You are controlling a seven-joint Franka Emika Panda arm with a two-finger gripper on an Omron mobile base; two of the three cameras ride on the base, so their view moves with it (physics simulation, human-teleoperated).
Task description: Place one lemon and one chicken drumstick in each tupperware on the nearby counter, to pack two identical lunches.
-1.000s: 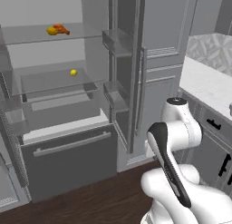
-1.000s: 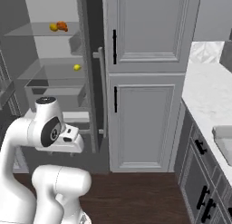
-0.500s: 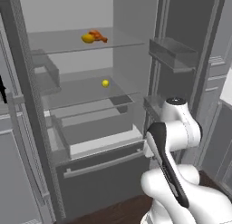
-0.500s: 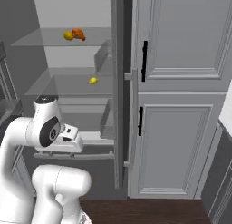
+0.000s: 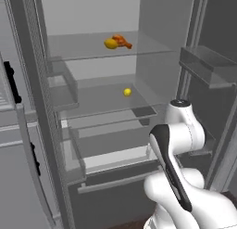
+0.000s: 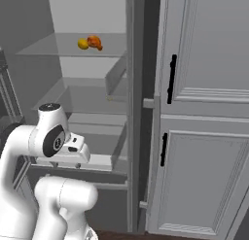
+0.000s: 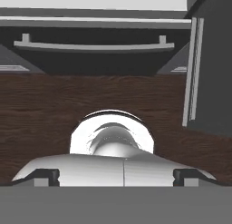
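Inside the open fridge, a yellow lemon lies on the top glass shelf, touching an orange-brown chicken drumstick. A second lemon rests alone on the shelf below. My arm is folded low in front of the fridge, well short of the shelves. My gripper points down at the floor, open, with its dark fingertips far apart and nothing between them. The tupperware and the counter are out of view.
The fridge's bottom drawer with a long bar handle is ahead of the hand, above a dark wood floor. A door with bins stands open on the right. Tall grey cabinet doors with black handles flank the fridge.
The whole picture has shifted: the base has driven and turned toward the fridge, which is now nearer and centred. The counter has slid out of view. The arm keeps its folded pose, gripper still open.
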